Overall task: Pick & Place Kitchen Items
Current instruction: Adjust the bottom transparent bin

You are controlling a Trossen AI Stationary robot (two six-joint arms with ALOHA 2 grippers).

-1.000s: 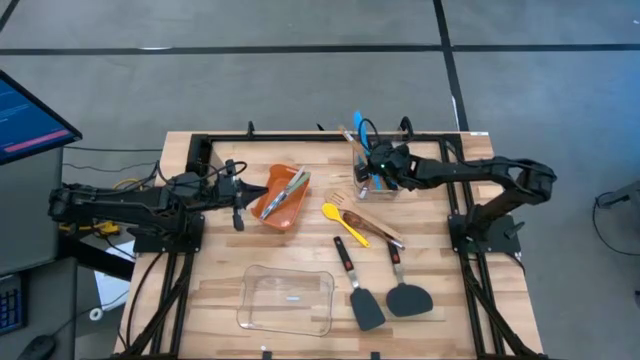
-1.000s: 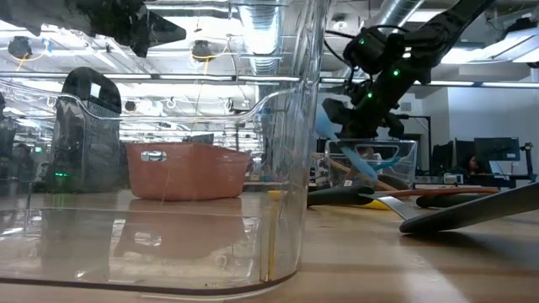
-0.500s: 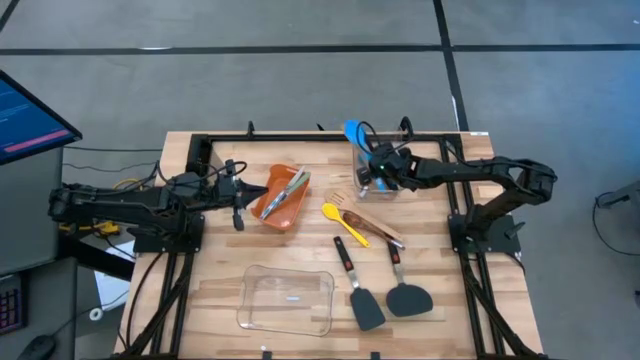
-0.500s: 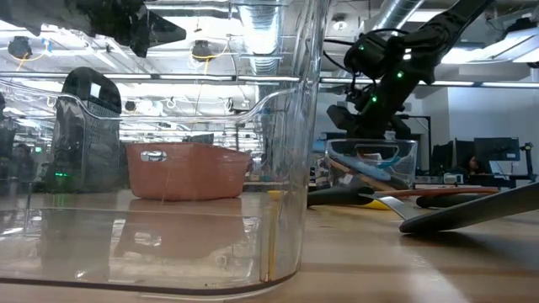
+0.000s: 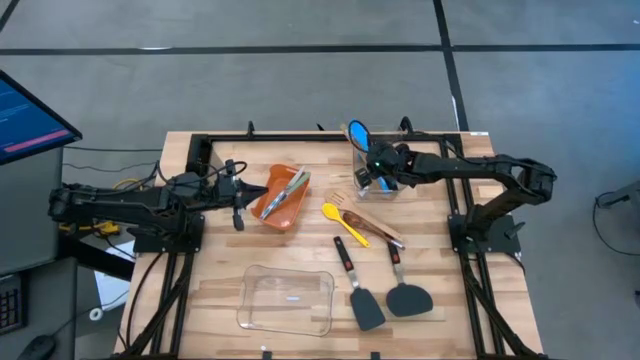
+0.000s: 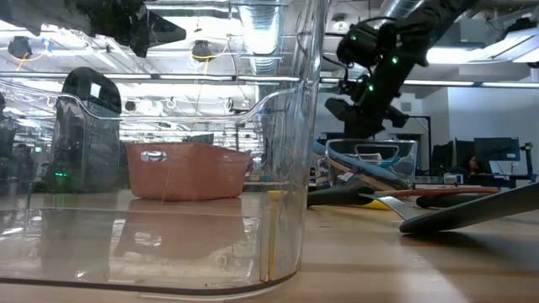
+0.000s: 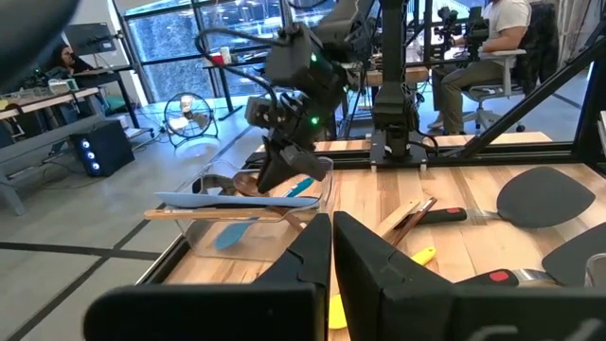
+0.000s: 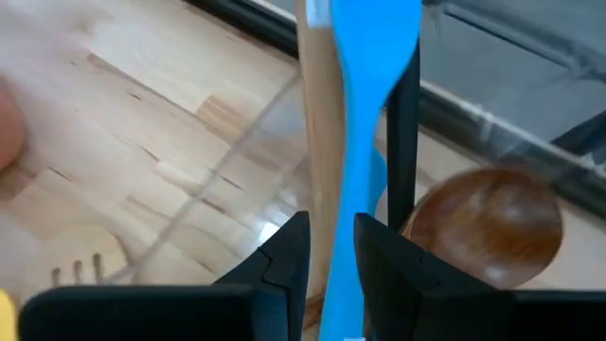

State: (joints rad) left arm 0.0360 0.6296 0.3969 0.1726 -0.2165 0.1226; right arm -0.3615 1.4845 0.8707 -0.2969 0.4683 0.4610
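Wooden planks are making up the desk (image 5: 220,290), with grey floor lying around it. At the back, a small clear container (image 6: 370,160) is holding a blue spoon (image 5: 356,133), which is lying tilted with its bowl sticking out past the rim toward the desk's far edge and its handle running down into the container beside a wooden spoon (image 8: 492,223). The right gripper (image 5: 378,170) is hovering just above that container, its arm reaching in level from the right side; its jaws are standing slightly apart, straddling the blue handle without clamping it. The left gripper (image 5: 238,208) is waiting beside the orange bin (image 5: 278,198), its arm stretching across from the left, jaws pressed together on nothing. Slim tools are resting inside that bin. Mid-desk, a yellow spoon (image 5: 340,221) and a slotted wooden turner (image 5: 368,217) are lying diagonally, and two black spatulas (image 5: 362,296) are pointing their blades toward the near edge. A large clear container (image 5: 286,300) is sitting near the front.
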